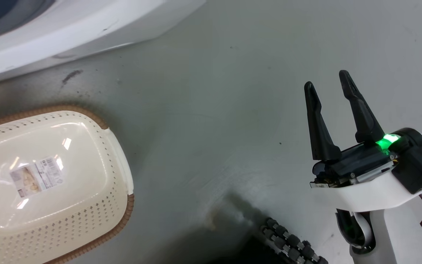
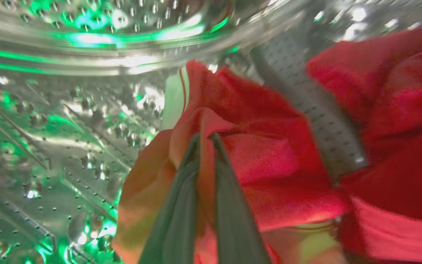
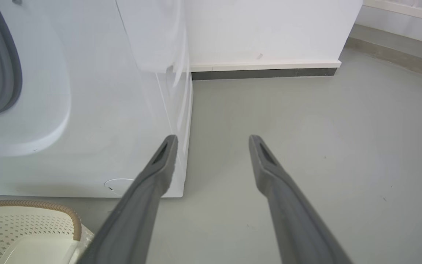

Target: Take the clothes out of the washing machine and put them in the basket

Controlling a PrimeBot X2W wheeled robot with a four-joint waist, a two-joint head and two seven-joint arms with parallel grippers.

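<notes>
Inside the perforated steel drum of the washing machine, my left gripper is shut on a fold of the red clothes. More red fabric lies to the right, beyond a grey drum paddle. A strip of white trim shows at the garment's edge. The cream basket with its brown rim stands on the floor at the lower left, with nothing in it but a label. My right gripper hangs open over the bare floor, also seen as the gripper beside the washing machine.
The grey floor stretches between basket and right arm. A white wall with a dark skirting runs behind the machine. A black ridged part of my base shows at the bottom.
</notes>
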